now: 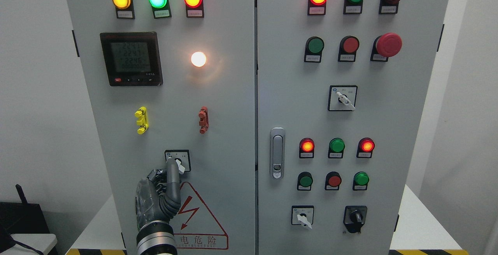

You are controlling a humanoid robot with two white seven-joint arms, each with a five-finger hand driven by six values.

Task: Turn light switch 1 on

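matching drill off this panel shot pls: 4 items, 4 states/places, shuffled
Items:
1. round white lamp on left door
2. large red mushroom button
3. left hand
4. silver door latch

States/places:
A. fingertip at the small white rotary switch
B. glowing
C. left edge of right door
D. upper right of right door

Pairs: 1-B, 2-D, 3-A, 4-C
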